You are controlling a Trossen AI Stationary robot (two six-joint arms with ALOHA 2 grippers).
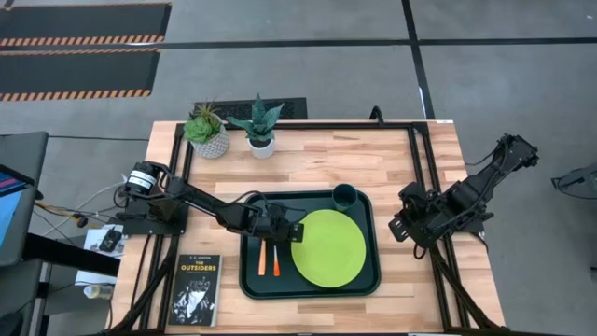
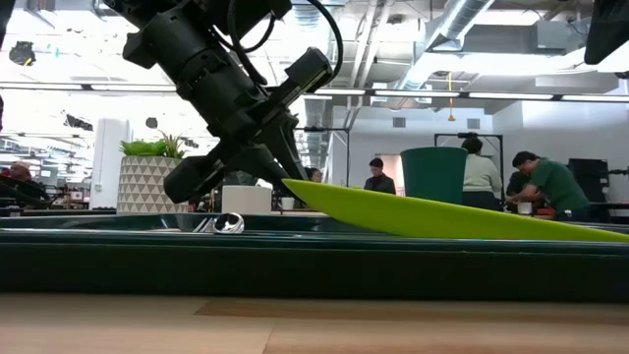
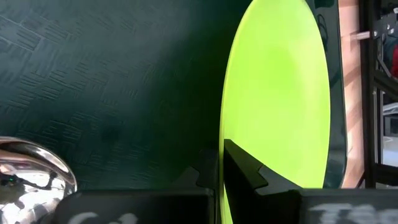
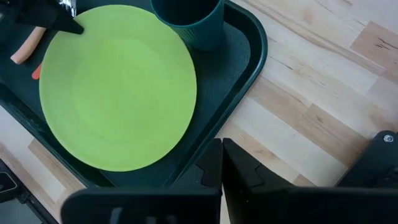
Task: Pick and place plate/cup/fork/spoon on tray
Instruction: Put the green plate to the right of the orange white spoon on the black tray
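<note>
Tray (image 1: 250, 280): dark green, rectangular, rounded corners, raised rim, moulded hatch texture on its floor. Sits at the table's (image 1: 392, 168) front edge, about mid-width. It carries all four task items.

Plate (image 1: 328, 247): round, flat, lime green, smooth and matte. Fills the tray's right half. One edge is raised off the tray floor and the far edge is down, so it lies tilted.

Left gripper (image 1: 295, 230): fingers clamped together on the plate's raised left rim, over the tray's middle.

Cup (image 1: 344, 197): small, dark teal, cylindrical, no handle. Upright in the tray's back right corner, just beside the plate.

Fork (image 1: 262, 260) and spoon (image 1: 277, 261): short utensils with orange-toned handles, lying side by side along the tray's left side. Their metal ends are hidden under the left arm; a shiny rounded bowl shows in the left wrist view.

Right gripper (image 4: 221, 163): fingers together, holding nothing, parked above the table's right side, clear of the tray.

Progress, judged: cup, fork and spoon look placed. The plate is inside the tray but not yet lying flat or released; lowering it, letting go and withdrawing appear to be all that is left.
</note>
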